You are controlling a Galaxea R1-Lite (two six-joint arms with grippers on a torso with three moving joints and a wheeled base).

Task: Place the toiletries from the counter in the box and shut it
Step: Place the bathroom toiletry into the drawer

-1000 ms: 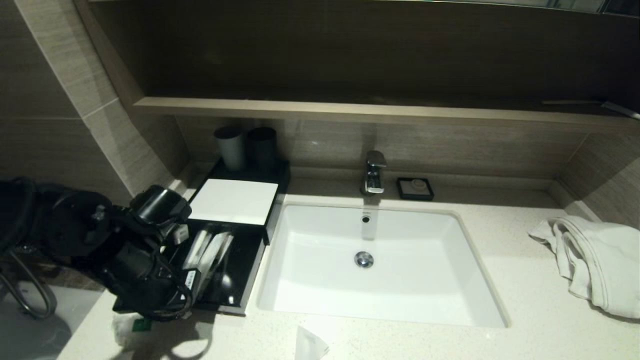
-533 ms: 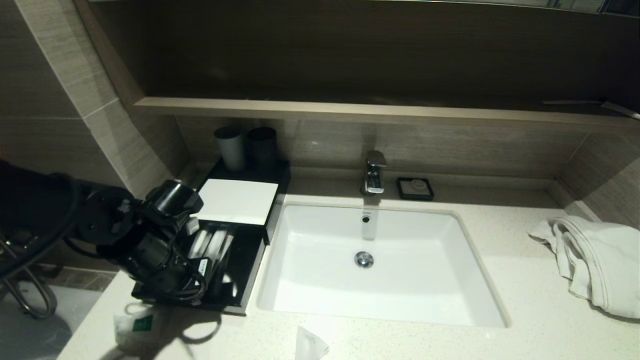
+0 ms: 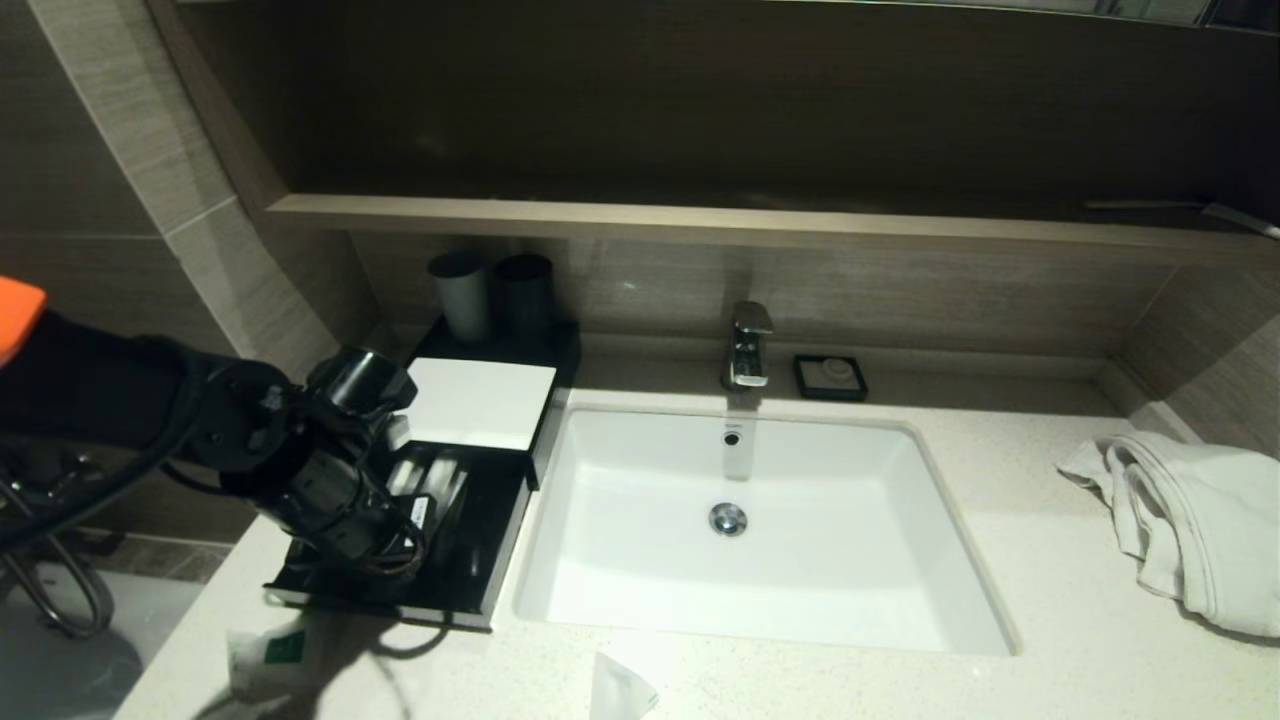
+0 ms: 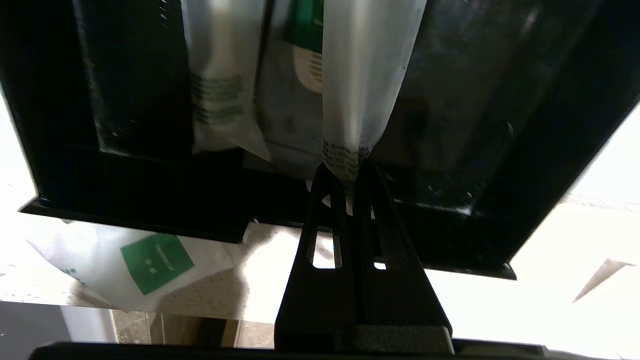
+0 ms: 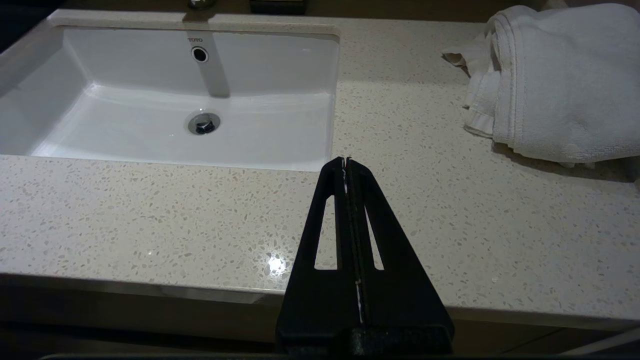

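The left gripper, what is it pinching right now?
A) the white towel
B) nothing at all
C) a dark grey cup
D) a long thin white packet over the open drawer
D: in the left wrist view the left gripper is shut on the end of a long thin packet, which hangs over the open drawer of the box, where other packets already lie.
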